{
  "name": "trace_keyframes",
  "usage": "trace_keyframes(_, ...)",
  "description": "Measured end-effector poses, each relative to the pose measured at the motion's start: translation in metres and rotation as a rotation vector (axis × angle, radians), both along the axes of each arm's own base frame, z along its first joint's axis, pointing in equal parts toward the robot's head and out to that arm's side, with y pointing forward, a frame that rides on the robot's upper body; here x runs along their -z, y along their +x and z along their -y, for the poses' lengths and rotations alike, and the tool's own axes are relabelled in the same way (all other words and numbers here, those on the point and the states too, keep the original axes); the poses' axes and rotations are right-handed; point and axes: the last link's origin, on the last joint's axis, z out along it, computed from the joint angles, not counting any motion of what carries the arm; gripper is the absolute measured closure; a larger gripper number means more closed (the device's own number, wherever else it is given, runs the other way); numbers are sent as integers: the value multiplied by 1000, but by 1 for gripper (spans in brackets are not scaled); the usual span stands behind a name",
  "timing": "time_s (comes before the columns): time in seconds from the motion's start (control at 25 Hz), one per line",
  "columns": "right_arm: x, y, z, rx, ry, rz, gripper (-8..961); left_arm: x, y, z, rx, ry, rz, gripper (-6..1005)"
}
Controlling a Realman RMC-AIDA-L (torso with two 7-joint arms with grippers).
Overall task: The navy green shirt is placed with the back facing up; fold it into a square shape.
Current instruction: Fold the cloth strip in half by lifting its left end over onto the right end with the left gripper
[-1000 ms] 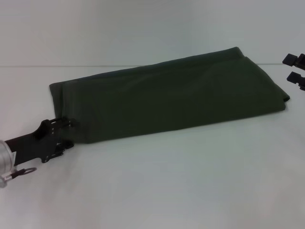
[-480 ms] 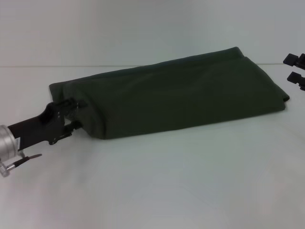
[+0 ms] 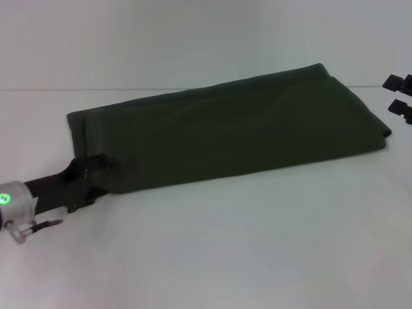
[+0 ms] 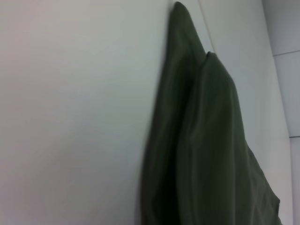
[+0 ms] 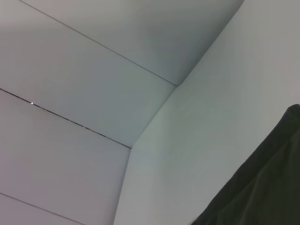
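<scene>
The navy green shirt [image 3: 238,132], soft matte fabric folded into a long, layered band, lies slantwise across the smooth white table [image 3: 257,244]. The left gripper [image 3: 96,174] sits at its near left corner, apparently pinching the cloth edge, though the fingers are dark and hard to separate from the fabric. The right gripper [image 3: 400,96] hangs with its jaws parted just beyond the shirt's far right end, touching nothing.

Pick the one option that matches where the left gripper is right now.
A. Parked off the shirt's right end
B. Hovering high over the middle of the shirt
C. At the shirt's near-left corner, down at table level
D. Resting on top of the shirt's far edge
C: in the head view the left gripper sits low at the near-left corner of the navy green shirt, while the right gripper stays off the right end.
</scene>
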Motion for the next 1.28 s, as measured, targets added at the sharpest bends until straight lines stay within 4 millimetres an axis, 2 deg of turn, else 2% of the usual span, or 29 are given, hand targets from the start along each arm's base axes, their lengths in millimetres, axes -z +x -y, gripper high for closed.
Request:
trace_keyframes(0.16,1,0,0,-1,-2,-1,186,2,6,-11,2,23,-23,274)
trace_keyframes(0.36,2,-1,1,-4,-4,-8,187,2,9,-16,3,52,-20,274)
trace_keyframes(0.84,2,1,4,1,-5,-14,186,-2,4,-9,-1,89,-1,283)
trace_keyframes(1.28,2,2,5,4,-6,-15,186,1,7,-13,22,88,-25,732)
